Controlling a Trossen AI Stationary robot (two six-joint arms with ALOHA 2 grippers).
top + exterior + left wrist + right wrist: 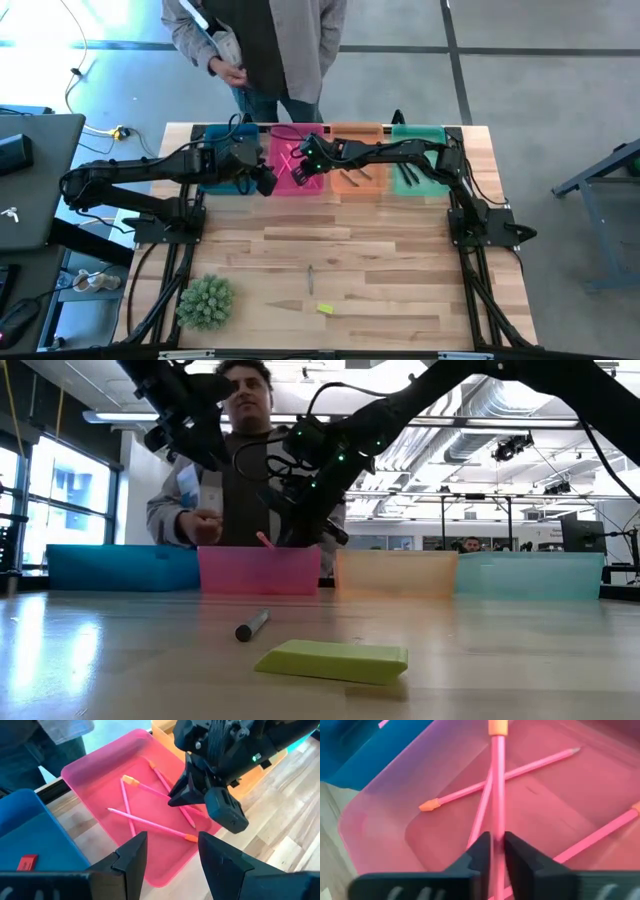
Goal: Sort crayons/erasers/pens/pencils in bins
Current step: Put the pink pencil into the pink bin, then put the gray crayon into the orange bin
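The right gripper point(493, 851) hovers over the pink bin point(283, 186) at the table's far edge, fingers clamped on a pink pencil point(497, 785). The left gripper point(167, 851) hangs beside it, fingers apart and empty. Released askew, the pencil might catch the rim and roll out.

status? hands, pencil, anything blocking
Right hand shut on pink pencil, over pink bin. Left hand open, beside it. Yellow eraser and dark pen remain on table. Nothing blocking.
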